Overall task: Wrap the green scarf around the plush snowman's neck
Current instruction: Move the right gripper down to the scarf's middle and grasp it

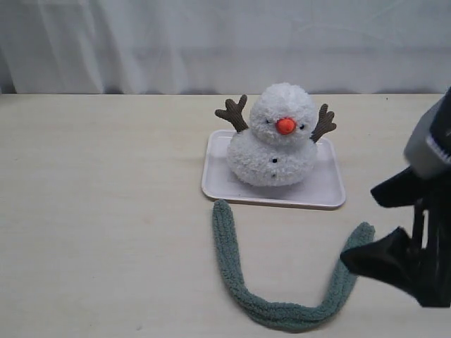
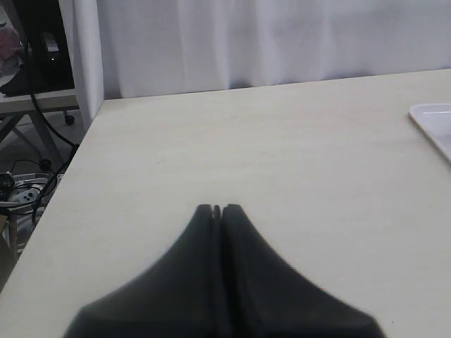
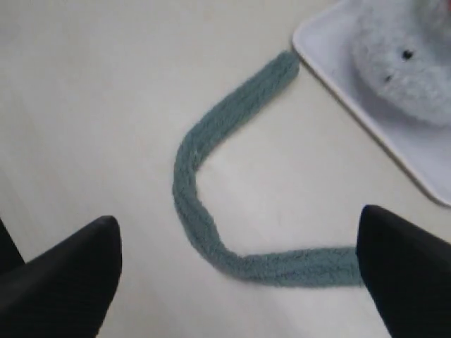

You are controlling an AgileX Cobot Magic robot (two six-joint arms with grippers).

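The plush snowman (image 1: 275, 151) stands upright on a white tray (image 1: 328, 186), orange nose facing forward, its neck (image 1: 262, 138) bare. In front of the tray the green scarf (image 1: 225, 239) lies flat on the table in a U shape, one end touching the tray's front edge. My right gripper (image 1: 359, 224) hovers open over the scarf's other end. In the right wrist view the scarf (image 3: 190, 176) curves between the wide-apart fingers of the right gripper (image 3: 236, 218), and the snowman (image 3: 402, 63) sits on the tray (image 3: 416, 158). My left gripper (image 2: 217, 208) is shut and empty over bare table.
A white curtain (image 1: 211, 42) hangs behind the table's far edge. The left wrist view shows the table's left edge, with cables and a rack (image 2: 28, 63) beyond it, and a corner of the tray (image 2: 433, 123).
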